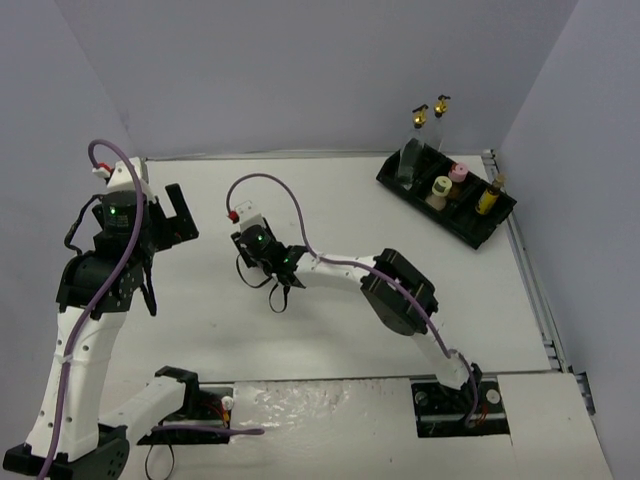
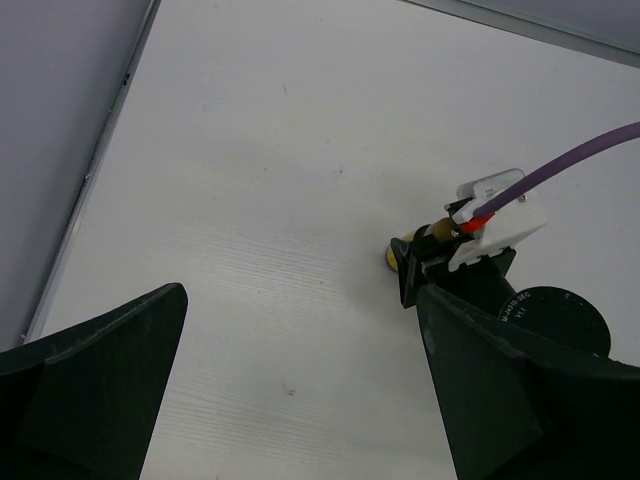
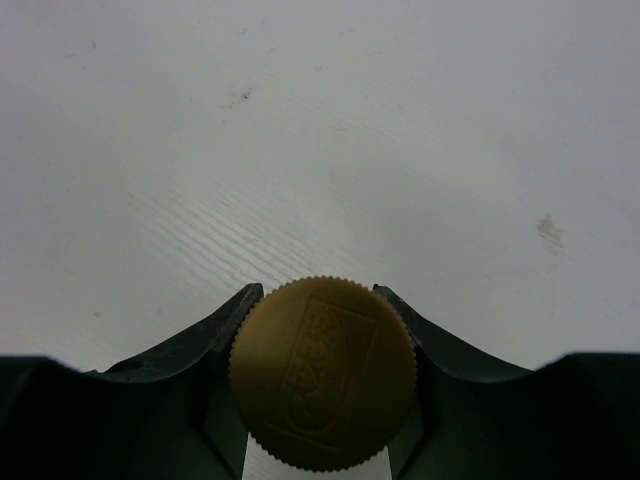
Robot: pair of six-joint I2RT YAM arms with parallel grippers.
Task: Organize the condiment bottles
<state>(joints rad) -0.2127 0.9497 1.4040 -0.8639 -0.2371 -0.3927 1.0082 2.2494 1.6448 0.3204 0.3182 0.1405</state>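
Note:
My right gripper (image 3: 323, 300) points down at the table and is shut on an amber bottle below its ribbed brown cap; the cap hides the bottle's body. From the left wrist view, that gripper (image 2: 408, 272) shows a bit of yellow bottle (image 2: 393, 256) at its tip. In the top view it is left of centre (image 1: 252, 258). My left gripper (image 1: 180, 215) is open and empty, raised to its left. The black tray (image 1: 400, 178) at the back right holds two clear spouted bottles (image 1: 416, 150), a cream-capped one (image 1: 439, 188), a pink-capped one (image 1: 459, 172) and an amber one (image 1: 488, 198).
Purple cables loop over both arms (image 1: 270, 185). Grey walls close the table at the back and both sides. A metal rail (image 1: 530, 270) runs along the right edge. The table's left edge strip shows in the left wrist view (image 2: 95, 170).

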